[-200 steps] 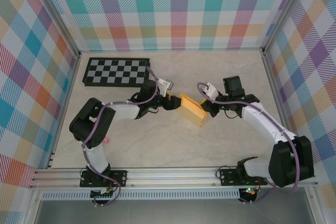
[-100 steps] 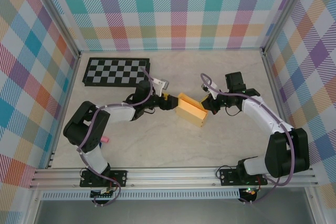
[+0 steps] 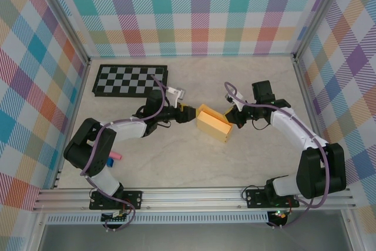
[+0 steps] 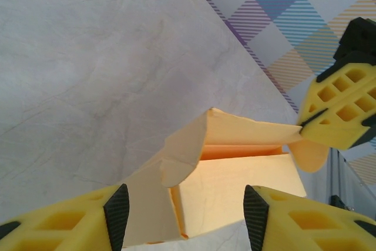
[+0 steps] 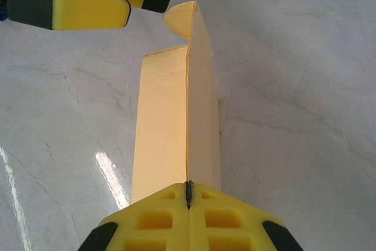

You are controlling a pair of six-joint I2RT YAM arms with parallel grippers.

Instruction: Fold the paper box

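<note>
Our right tool (image 5: 189,195) is pressed together on a thin upright wall of the paper box (image 5: 176,121), the two fingers meeting on the card's edge. From those fingers the yellow-orange card runs straight ahead and ends in a rounded tab (image 5: 178,17) at the far end. Just beyond that tab are the yellow fingers of our other arm.

Our left tool (image 4: 185,216) stands with its fingers apart, and the near end of the box lies between them. We cannot tell whether the pads touch the card. Just ahead of this tool a loose end flap (image 4: 188,145) is bent upward and creased, with the darker orange inside of the box behind it. At the box's far corner the right tool pinches the card.

From above, the box is held up above the desk (image 3: 176,163) between the two tools, lying at a slant. Behind the left tool, toward the back wall, lies a checkerboard (image 3: 130,80). A small pink thing (image 3: 116,157) rests beside the left arm.
</note>
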